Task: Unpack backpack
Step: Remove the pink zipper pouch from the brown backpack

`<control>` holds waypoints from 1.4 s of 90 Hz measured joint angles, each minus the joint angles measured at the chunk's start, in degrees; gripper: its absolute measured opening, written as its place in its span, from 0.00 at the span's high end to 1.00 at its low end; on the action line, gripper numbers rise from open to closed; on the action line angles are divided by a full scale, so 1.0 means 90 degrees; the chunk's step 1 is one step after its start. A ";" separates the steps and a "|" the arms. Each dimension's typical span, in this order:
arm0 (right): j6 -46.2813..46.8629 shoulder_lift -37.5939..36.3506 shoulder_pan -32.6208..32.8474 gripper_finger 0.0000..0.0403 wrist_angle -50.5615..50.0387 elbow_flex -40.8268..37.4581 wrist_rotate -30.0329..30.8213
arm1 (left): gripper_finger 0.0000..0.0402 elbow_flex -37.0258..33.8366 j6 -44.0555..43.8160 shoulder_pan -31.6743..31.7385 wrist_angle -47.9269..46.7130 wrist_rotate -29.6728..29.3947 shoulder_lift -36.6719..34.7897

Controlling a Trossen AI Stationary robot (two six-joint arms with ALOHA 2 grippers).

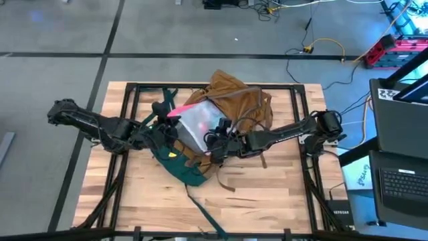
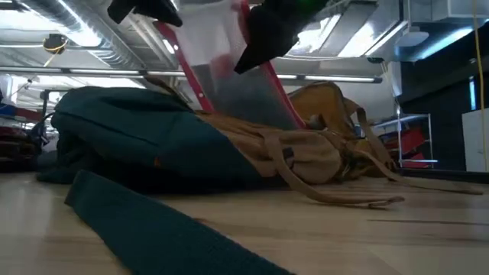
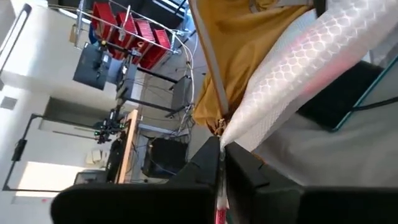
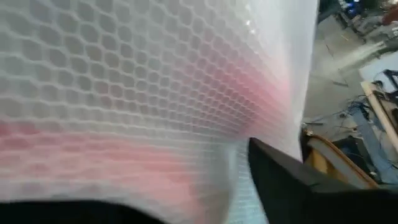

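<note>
Now tan backpack (image 1: 234,100) slumped on tabletop (image 1: 267,194) (teal base); both my fingers pinch pink-edged pouch (image 1: 197,120) lifted above it.

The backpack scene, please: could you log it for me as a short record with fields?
backpack: large soft tan-brown fabric backpack with dark teal-green base, lying on the wooden table
pouch: clear pink-edged honeycomb-textured pouch, raised above the backpack
left gripper: shut on the pouch's edge
right gripper: at the pouch's other side, closed on it
task state: pouch lifted, not yet set down
</note>
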 joint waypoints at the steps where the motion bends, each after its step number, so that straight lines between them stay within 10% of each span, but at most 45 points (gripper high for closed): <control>1: -0.0001 0.0000 -0.0002 0.72 -0.0001 0.0000 -0.0025 | 1.00 0.0000 -0.0001 0.0000 -0.0001 0.0017 0.0000; 9: -0.0081 0.0001 -0.0014 0.89 -0.0023 0.0000 -0.0247 | 1.00 0.0000 -0.0005 -0.0001 -0.0009 0.0135 0.0002; 49: -0.0713 0.0036 -0.0011 1.00 -0.0044 0.0000 -0.1032 | 1.00 0.0000 -0.0556 -0.0005 -0.0401 0.0341 0.0010; 92: -0.2422 -0.0146 0.0559 1.00 0.0455 0.0986 0.1755 | 0.86 -0.0047 -0.1957 0.0000 -0.1691 0.0411 0.0003; 126: -0.2844 -0.0237 0.1146 1.00 -0.1308 0.2716 0.3734 | 0.71 -0.0075 -0.2677 -0.0202 -0.2260 0.0465 0.0005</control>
